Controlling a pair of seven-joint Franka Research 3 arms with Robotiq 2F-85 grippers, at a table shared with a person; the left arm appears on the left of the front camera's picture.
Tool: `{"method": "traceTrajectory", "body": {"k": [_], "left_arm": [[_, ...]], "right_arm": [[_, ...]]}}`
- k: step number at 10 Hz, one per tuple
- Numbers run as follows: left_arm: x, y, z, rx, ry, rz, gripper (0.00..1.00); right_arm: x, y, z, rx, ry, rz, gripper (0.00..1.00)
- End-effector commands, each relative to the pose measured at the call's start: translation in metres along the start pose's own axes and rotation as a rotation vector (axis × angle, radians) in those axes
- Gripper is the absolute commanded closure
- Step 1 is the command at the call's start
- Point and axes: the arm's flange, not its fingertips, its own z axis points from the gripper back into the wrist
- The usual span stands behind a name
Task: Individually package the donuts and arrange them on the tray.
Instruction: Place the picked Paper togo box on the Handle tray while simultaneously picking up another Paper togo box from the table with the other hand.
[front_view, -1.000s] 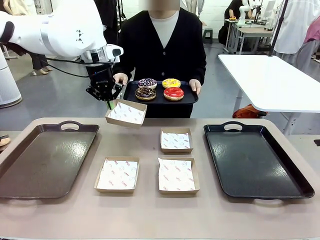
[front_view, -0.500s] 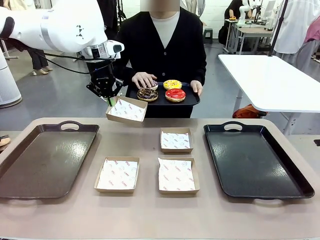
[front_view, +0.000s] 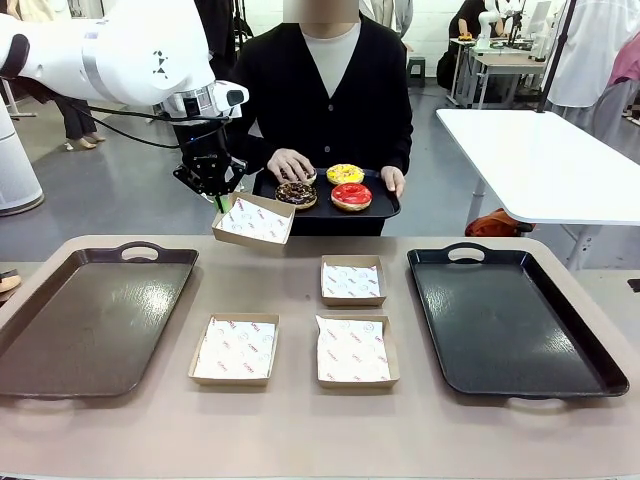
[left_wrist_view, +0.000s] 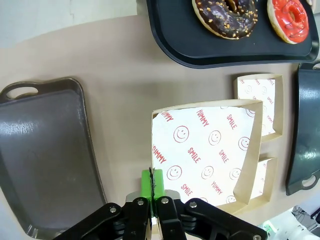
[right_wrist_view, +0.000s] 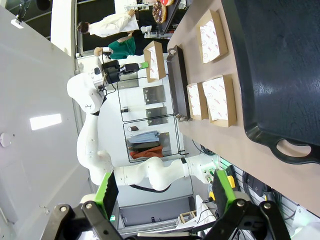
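Observation:
My left gripper (front_view: 218, 203) hangs above the table's far edge, shut on the rim of a paper-lined cardboard box (front_view: 252, 221). The left wrist view shows the green pads (left_wrist_view: 146, 182) pinched on the near edge of this box (left_wrist_view: 207, 150). Just behind it a person holds a small black tray (front_view: 383, 203) with a yellow donut (front_view: 345, 174), a red donut (front_view: 351, 196) and a dark chocolate donut (front_view: 296, 194). The person's hand (front_view: 290, 163) rests on a fourth donut, mostly hiding it. My right gripper (right_wrist_view: 165, 192) stands open, off the table's right end.
Three more lined boxes (front_view: 352, 280) (front_view: 234, 349) (front_view: 356, 350) lie in the table's middle. A large brown tray (front_view: 90, 310) lies at the left and a large black tray (front_view: 510, 320) at the right. A white table (front_view: 540, 150) stands behind on the right.
The person's hand has moved from the small tray's edge onto the back-left donut, and the tray has shifted slightly. My left gripper rose a little with the box, then stayed still.

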Motion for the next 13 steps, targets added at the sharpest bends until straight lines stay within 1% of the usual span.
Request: {"method": "traceTrajectory", "body": {"k": [1, 13], "left_arm": [[-0.0012, 0.0008, 0.0001, -0.005, 0.002, 0.003, 1.00], [-0.0012, 0.0008, 0.0001, -0.005, 0.002, 0.003, 1.00]], "right_arm": [[0.0016, 0.0007, -0.0002, 0.009, -0.010, 0.003, 0.00], [0.0016, 0.0007, -0.0002, 0.009, -0.010, 0.003, 0.00]]}}
